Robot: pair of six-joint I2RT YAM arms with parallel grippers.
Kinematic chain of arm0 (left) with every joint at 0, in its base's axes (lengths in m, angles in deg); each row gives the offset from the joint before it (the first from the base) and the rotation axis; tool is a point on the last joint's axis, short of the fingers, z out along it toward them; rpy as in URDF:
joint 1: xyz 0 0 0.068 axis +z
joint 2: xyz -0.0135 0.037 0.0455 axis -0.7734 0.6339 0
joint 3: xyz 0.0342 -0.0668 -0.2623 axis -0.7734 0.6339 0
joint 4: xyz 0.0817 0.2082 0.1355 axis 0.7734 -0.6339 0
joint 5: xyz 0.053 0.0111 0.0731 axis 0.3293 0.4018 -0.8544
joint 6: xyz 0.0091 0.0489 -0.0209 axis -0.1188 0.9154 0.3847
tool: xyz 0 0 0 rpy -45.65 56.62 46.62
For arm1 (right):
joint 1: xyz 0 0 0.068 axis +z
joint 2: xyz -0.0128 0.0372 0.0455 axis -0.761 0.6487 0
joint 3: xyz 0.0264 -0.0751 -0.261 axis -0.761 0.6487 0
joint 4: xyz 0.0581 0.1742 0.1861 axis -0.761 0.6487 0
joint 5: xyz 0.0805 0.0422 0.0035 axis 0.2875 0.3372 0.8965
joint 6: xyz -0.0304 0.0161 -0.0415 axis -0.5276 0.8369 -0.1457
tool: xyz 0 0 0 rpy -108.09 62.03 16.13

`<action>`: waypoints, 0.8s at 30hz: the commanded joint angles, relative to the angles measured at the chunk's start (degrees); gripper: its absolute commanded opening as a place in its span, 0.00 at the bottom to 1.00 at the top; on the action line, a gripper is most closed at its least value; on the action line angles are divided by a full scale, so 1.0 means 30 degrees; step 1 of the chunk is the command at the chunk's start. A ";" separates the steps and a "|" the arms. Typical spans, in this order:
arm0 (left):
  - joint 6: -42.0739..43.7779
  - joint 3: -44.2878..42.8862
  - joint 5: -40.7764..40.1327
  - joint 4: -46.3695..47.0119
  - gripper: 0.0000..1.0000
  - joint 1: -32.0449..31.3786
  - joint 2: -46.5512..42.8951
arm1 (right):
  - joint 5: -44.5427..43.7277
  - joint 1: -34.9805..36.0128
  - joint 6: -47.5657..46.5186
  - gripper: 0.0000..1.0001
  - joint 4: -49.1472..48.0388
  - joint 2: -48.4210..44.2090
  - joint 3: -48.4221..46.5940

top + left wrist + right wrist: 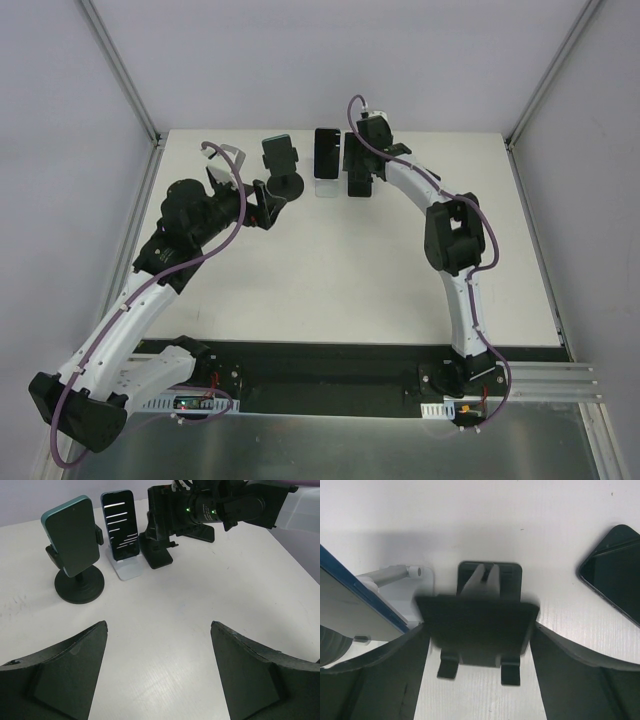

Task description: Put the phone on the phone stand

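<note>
A black folding phone stand stands on the white table with nothing on its tilted plate. My right gripper is open and straddles that plate, its fingers close against both sides. A black phone lies flat on the table just right of the stand. The left wrist view shows the same stand under the right wrist. My left gripper hovers open over bare table, a short way in front of the stands, holding nothing.
A teal phone is clamped in a round-based black stand. Beside it a blue phone leans on a white stand, right next to the black one. From above, all three stands line the far edge.
</note>
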 commanded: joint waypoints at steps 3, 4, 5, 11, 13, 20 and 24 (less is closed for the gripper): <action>-0.0130 -0.0064 0.0740 0.0304 0.82 0.0196 0.0068 | -0.0003 0.0158 -0.0438 0.94 0.1736 0.0111 -0.2317; -0.0189 -0.0036 0.0828 0.0304 0.82 0.0196 0.0068 | -0.0178 0.0129 -0.0498 0.96 0.2002 0.0053 -0.2525; -0.0160 -0.0036 0.0916 0.0333 0.82 0.0196 0.0097 | -0.0180 0.0129 -0.0469 0.99 0.2207 -0.0064 -0.2672; -0.0013 0.0053 0.0506 0.0334 0.81 0.0225 0.0244 | 0.0611 0.0129 -0.1492 0.97 0.2443 -0.2815 -0.1737; -0.0071 0.0082 0.0681 0.0363 0.81 0.0196 0.0361 | 0.1163 -0.0104 -0.2165 0.96 0.2591 -0.3840 -0.1039; -0.0102 0.0140 0.1356 0.0509 0.84 0.0196 0.0683 | 0.3420 -0.2474 -0.1294 0.96 0.2092 -0.5367 0.1454; -0.0160 0.0111 0.1648 0.0509 0.84 0.0196 0.0801 | 0.5910 -0.4526 0.0196 0.96 0.0782 -0.4900 0.2652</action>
